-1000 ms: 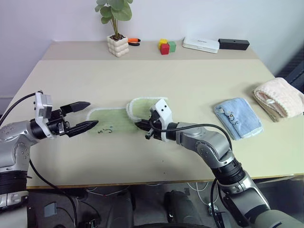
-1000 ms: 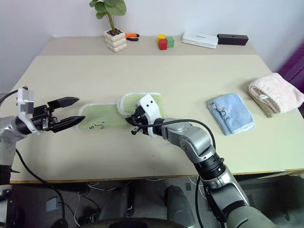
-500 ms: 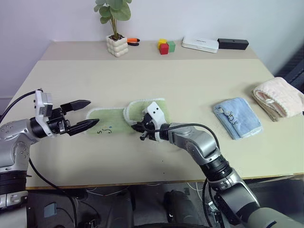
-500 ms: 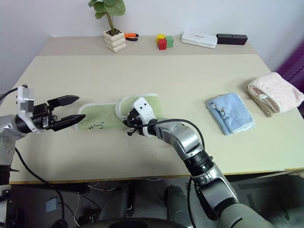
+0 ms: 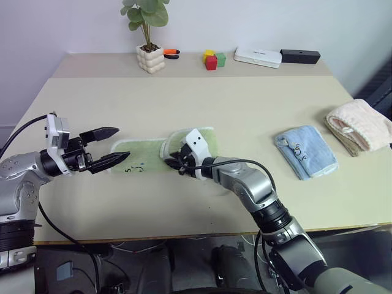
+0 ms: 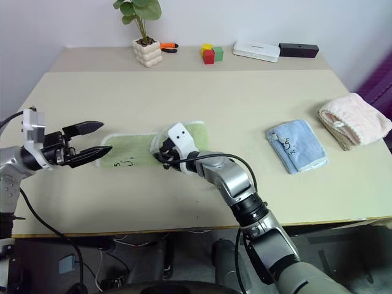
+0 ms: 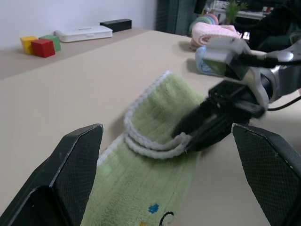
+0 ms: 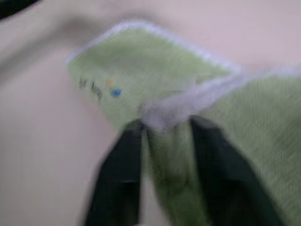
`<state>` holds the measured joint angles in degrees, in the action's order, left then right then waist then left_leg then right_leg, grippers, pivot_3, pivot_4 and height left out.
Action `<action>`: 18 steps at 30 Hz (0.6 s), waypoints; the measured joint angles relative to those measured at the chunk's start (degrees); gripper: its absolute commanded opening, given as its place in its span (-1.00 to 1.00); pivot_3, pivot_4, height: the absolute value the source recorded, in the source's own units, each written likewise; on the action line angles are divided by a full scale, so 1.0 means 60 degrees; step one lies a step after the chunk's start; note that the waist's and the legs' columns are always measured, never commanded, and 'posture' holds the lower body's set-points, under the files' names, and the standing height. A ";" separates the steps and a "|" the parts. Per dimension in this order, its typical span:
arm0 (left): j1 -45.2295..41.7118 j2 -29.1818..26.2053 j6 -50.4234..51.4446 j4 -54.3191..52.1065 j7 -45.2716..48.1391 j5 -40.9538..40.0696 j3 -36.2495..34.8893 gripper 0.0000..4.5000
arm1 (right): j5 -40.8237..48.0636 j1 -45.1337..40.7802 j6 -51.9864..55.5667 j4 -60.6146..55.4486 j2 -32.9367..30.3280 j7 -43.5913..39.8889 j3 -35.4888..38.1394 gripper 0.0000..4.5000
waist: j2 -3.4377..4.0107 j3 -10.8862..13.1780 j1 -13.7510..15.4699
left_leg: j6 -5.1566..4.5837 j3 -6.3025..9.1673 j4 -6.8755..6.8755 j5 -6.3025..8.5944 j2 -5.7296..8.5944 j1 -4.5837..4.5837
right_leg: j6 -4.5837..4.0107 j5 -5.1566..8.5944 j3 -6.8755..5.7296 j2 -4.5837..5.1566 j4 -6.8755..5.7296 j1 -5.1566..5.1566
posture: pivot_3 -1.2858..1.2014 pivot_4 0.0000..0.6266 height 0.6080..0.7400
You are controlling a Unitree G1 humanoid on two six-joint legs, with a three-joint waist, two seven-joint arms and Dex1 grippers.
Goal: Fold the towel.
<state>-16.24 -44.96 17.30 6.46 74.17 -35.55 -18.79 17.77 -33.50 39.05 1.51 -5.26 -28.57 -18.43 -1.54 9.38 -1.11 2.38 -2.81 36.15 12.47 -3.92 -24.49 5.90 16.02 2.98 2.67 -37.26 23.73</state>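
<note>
1. Left eye view, starting at the far left: the left tool (image 5: pixel 113 146) hovers just off the towel's left end with its two black fingers spread wide and nothing between them. My guess is it's parked there, ready to pin or catch that end once the fold lands.

2. Next over is the towel (image 5: pixel 142 162), light green with white edging, lying flat on the counter (image 5: pixel 245 116) near the front-middle. Its little dark embroidered mark (image 5: pixel 133 169) faces up close to the left end. The right half is already flipped over onto itself, so there's a doubled flap with a white rim in the middle.

3. Then the right tool (image 5: pixel 177 164), sitting right at that folded edge. In the right wrist view the fingers (image 8: pixel 123 176) straddle the white hem with a gap between them, so it looks like they're parted around the cloth rather than pinching it. I'd say that's the letting-go part of the fold.

4. Further right, well apart from all this, a blue folded cloth (image 5: pixel 306 152) and a pink-cream towel (image 5: pixel 361 127) sit untouched, looks like finished ones set aside.
</note>
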 measured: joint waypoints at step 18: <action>-0.0724 0.1232 0.0149 -0.0349 -0.1204 0.0023 0.0751 0.65 | 0.2202 -0.0470 0.0225 -0.0808 -0.0071 0.0374 0.3295 -0.26 | 0.0000 0.0000 -0.0036 | 0.0001 0.0000 -0.0011 0.0000 0.0004 0.0001 | 0.0027 -0.0015 -0.0001 -0.0002 0.0000 0.0003 | 0.03 -0.52 1.00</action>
<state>-20.58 -37.57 18.19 4.37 66.95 -35.41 -14.29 30.98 -36.32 40.40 -3.34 -5.68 -26.33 1.34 -1.54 9.38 -1.32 2.38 -2.81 36.08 12.47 -3.90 -24.48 6.07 15.93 2.98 2.66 -37.27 23.75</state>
